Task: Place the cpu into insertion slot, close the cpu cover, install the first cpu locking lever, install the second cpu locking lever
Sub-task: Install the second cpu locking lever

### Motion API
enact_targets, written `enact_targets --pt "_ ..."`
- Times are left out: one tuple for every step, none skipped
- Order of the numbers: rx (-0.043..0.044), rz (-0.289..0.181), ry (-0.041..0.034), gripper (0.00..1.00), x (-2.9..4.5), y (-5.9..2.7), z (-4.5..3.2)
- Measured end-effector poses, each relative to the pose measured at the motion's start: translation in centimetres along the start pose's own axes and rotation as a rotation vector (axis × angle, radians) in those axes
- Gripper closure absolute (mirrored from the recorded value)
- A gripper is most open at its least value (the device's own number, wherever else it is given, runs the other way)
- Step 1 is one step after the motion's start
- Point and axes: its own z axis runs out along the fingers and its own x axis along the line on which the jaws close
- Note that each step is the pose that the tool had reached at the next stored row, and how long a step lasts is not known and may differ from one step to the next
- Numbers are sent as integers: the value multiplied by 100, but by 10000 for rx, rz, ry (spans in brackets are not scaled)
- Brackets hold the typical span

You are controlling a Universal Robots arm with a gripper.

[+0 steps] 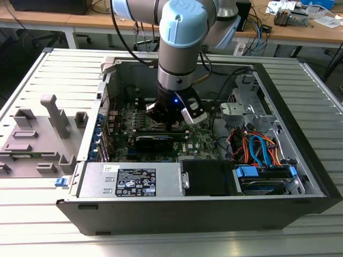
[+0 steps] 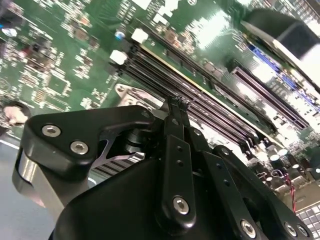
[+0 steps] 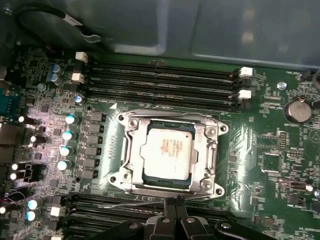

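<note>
We see the cpu (image 3: 167, 153) seated in the slot (image 3: 134, 134), cover (image 3: 212, 147) down. Gripper (image 3: 175, 202) clenched empty just beside the cover; levers' state unclear.

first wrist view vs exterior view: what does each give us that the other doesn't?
First wrist view alone: the cpu lying flat in the insertion slot, the cpu cover down around it as a silvery frame, and a thin wire lever along the socket edge nearest the hand.

Exterior view alone: the whole open computer case on the slatted table, the arm reaching down into it, the grey fixture block on that view's left, and the power supply.

Both: the green motherboard and the hand low over it.
</note>
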Motion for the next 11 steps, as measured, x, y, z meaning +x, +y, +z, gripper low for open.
enact_targets --pt "0 1 0 89 38 3 12" --pt "-2 2 -1 89 63 5 22" --pt "-2 1 0 89 83 6 29" --pt "-3 1 -1 89 94 7 34" --pt "-3 0 -1 89 111 8 39" --pt "-5 0 -3 89 135 11 44" --pt "-5 0 -3 89 159 14 45" --pt "-4 0 -6 89 180 16 46" --pt "-3 0 -17 89 224 21 47" --pt "-1 -3 -29 89 261 24 48" --pt "-1 -5 -38 89 295 28 49"
